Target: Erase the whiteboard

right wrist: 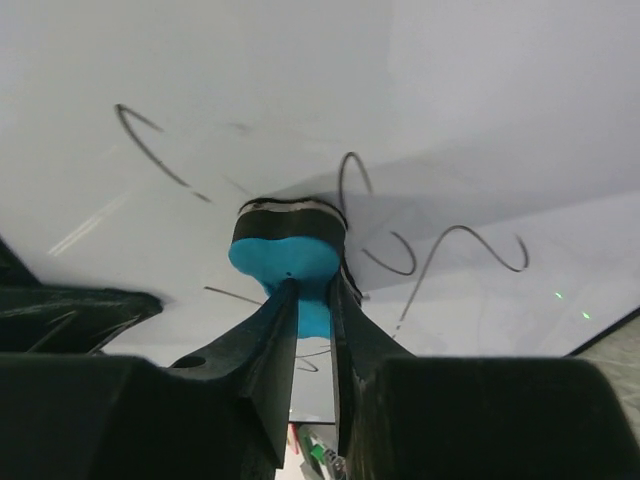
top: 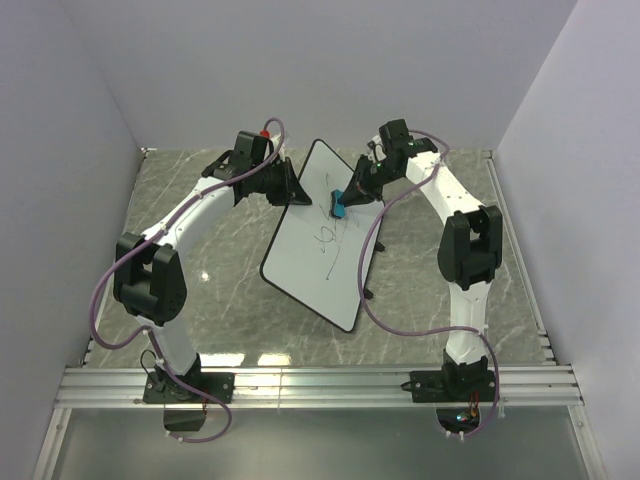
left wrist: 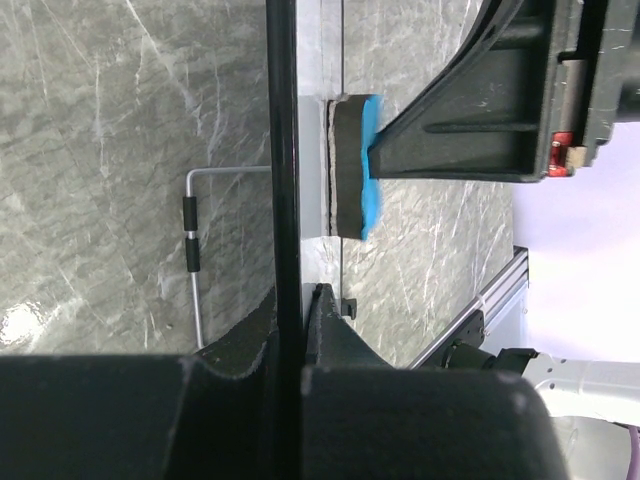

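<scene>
The whiteboard (top: pixel 312 250) stands tilted on the table, propped on its feet, with black scribbles (top: pixel 330 238) on its face. My left gripper (top: pixel 297 190) is shut on the board's upper left edge; in the left wrist view the black rim (left wrist: pixel 283 150) runs between its fingers (left wrist: pixel 325 320). My right gripper (top: pixel 345 203) is shut on the blue eraser (top: pixel 340 206) and presses its dark felt against the board. In the right wrist view the eraser (right wrist: pixel 288 258) sits on the white face (right wrist: pixel 300 90) among scribbles (right wrist: pixel 450 250). It also shows in the left wrist view (left wrist: pixel 357 165).
The board's wire stand (left wrist: pixel 195 250) with a black sleeve shows behind it. A foot (top: pixel 368 293) sticks out on the board's right. Grey walls enclose the marble table (top: pixel 210 280). An aluminium rail (top: pixel 320 385) runs along the near edge.
</scene>
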Robot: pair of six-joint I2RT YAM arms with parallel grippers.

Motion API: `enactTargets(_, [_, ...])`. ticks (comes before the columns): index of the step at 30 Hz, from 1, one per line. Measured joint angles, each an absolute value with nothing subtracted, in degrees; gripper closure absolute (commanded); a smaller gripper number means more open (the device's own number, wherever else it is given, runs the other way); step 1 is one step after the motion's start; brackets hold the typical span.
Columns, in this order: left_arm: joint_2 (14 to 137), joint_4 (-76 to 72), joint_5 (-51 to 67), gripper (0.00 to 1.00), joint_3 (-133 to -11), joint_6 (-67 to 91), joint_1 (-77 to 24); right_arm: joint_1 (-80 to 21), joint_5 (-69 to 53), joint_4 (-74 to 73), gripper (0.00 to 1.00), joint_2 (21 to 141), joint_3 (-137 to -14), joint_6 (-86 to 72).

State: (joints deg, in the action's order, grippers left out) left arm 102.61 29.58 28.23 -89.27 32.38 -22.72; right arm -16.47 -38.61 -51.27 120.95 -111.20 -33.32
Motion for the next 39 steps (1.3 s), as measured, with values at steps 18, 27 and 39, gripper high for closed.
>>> enactTargets(18, [102.19,29.34,27.99,1.0,-88.51,32.77,-22.52,-16.1,-41.08,-52.45,1.0,129.16,-126.63,-40.64])
enactTargets(27, [101.71,29.02,27.79,1.0,-87.88,32.99,-22.52,-16.23,-42.19,-40.86,1.0,129.75,-126.98,-49.41])
enactTargets(39, [100.73,28.69,27.11,1.0,-86.3,33.98,-22.52,-14.68,-39.59,-30.7,1.0,119.44,-102.65,-47.27])
